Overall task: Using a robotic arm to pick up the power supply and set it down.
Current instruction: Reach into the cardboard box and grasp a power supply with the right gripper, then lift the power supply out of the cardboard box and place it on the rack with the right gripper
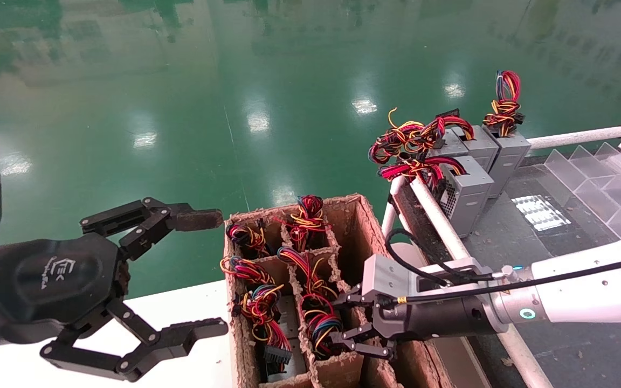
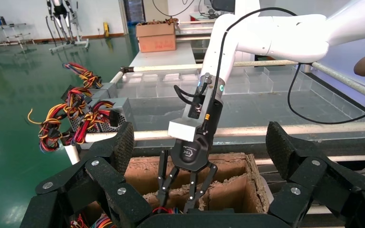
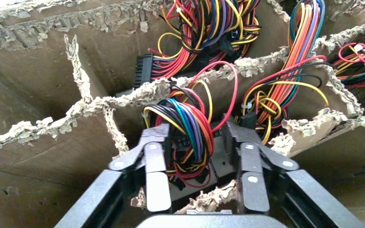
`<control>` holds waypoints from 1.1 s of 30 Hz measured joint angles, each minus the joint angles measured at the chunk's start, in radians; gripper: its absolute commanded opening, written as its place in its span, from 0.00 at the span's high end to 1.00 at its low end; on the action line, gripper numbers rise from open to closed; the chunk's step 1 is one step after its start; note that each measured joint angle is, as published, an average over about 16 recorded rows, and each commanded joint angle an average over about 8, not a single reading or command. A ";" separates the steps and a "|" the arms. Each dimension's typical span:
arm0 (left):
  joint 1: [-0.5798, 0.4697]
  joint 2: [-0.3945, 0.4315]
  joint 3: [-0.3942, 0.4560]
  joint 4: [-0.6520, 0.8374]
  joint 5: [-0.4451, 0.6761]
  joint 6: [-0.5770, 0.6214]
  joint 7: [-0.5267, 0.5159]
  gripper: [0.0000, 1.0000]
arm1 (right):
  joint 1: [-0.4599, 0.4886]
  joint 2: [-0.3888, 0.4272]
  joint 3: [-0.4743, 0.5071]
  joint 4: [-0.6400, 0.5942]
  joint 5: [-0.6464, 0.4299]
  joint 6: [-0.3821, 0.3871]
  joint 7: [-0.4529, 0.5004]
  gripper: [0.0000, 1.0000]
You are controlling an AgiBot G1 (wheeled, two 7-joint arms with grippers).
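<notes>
The power supply [image 3: 190,142] sits low in a cell of the divided cardboard box [image 1: 367,215], in the box's middle row of cells in the head view. Only its looped bundle of red, yellow, orange, blue and black wires and a black connector show clearly; the metal body beneath is mostly hidden. The right pincer [image 1: 356,328] reaches down into that cell, its fingers [image 3: 154,178] set narrowly on either side of the wire loop, touching or just beside it; a firm grip cannot be told.

The box's ragged, frayed dividers [image 3: 123,97] form several cells. The neighbouring cells hold similar wire bundles [image 1: 256,302], each resting above a unit that is barely visible. The cells nearest the right wall appear to hold none.

To the right, on the dark counter [image 1: 515,237] framed by white tubes [image 1: 440,221], three grey power units [image 1: 469,188] stand upright close together, their wires spilling toward the box or rising above. Clear plastic dividers [image 1: 601,178] lie farther along it.

The left pincer [image 1: 181,280] hangs over a white surface [image 1: 192,307] beside the box, fingers spread wide and holding nothing.

Beyond lies a glossy green floor [image 1: 235,81] reflecting ceiling lights.
</notes>
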 measured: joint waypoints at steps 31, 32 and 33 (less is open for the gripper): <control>0.000 0.000 0.000 0.000 0.000 0.000 0.000 0.00 | -0.049 0.078 0.097 0.079 0.128 0.039 -0.029 1.00; 0.000 0.000 0.000 0.000 0.000 0.000 0.000 0.00 | -0.051 0.086 0.107 0.087 0.141 0.042 -0.030 1.00; 0.000 0.000 0.000 0.000 0.000 0.000 0.000 0.00 | -0.052 0.096 0.118 0.096 0.154 0.044 -0.031 1.00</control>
